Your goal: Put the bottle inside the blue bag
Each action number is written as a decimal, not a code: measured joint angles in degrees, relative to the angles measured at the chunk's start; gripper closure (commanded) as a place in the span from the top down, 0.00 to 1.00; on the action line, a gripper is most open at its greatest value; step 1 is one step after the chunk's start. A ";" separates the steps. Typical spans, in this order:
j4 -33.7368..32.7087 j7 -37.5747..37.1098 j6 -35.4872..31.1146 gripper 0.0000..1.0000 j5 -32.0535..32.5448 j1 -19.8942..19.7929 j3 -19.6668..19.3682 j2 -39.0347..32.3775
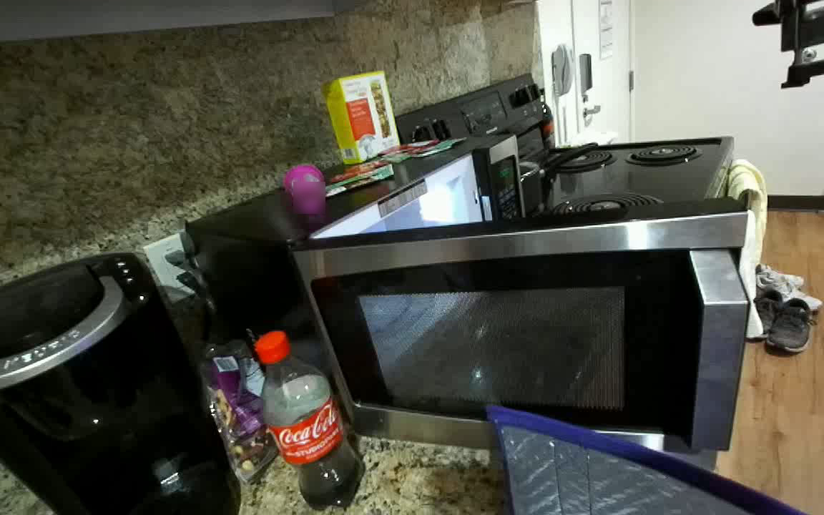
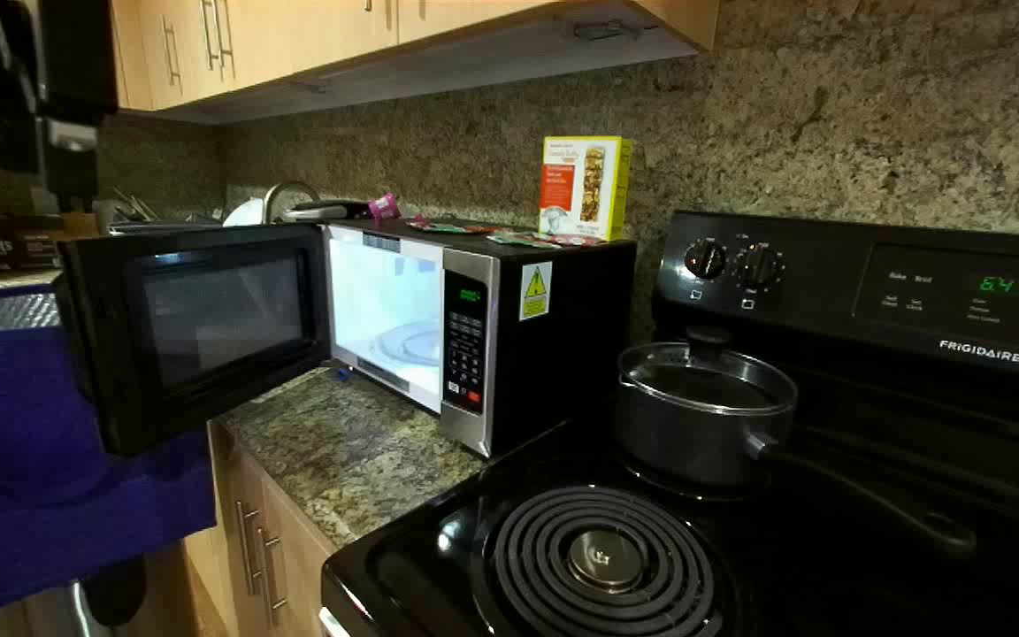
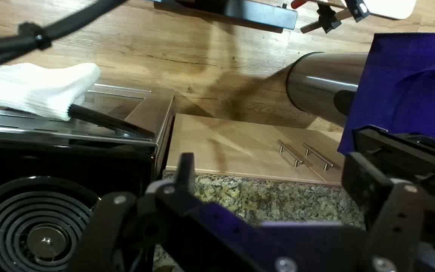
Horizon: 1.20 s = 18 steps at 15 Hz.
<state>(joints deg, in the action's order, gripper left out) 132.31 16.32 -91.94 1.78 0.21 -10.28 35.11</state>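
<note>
- Bottle [image 1: 308, 429]: upright on the counter [image 1: 426, 476], forward of the back edge, between the coffee maker [image 1: 97, 429] and the swung-out microwave door [image 1: 498, 343]. Visible to me in an exterior view only. Red cap fitted; dark cola in the lower part.
- Clear plastic package [image 1: 240, 422]: just behind the bottle and partly covered by it. Contact: I cannot tell.
- Blue bag [image 2: 76, 487]: projects past the counter's front edge; bottle outside it. Silvery lining [image 1: 576, 472] shows in both exterior views, blue outer face [image 3: 417, 98] in an exterior view and the wrist view. Every view crops it; its inside bottom is out of sight.
- Gripper [image 3: 272, 173]: released. The wrist view shows the fingers [image 3: 185, 173] spread wide, with cabinet doors [image 3: 247, 147] and the counter's front edge in the gap. In both exterior views the end of the arm [image 2: 76, 71] is dark and cropped; finger position is unreadable there.
- Microwave [image 2: 563, 354]: at the counter's stove-side edge. An exterior view shows its glass turntable [image 2: 412, 341]; in that view the door covers part of the bag.
- Stove [image 2: 390, 575]: adjoins that edge; carries a lidded pot [image 2: 695, 442].
- Steel cylinder [image 3: 323, 83]: forward of the counter's front edge; upper end hidden by the bag.
</note>
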 measured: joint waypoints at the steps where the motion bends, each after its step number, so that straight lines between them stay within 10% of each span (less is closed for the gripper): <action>1: 0.00 0.00 0.00 1.00 0.00 0.00 0.00 0.00; 8: -4.12 0.32 0.00 1.00 -0.16 2.12 2.33 -3.34; 18: -29.25 2.52 0.59 1.00 -0.09 13.39 18.21 -29.67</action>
<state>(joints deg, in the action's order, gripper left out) 103.06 18.85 -91.36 1.69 13.60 7.93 5.44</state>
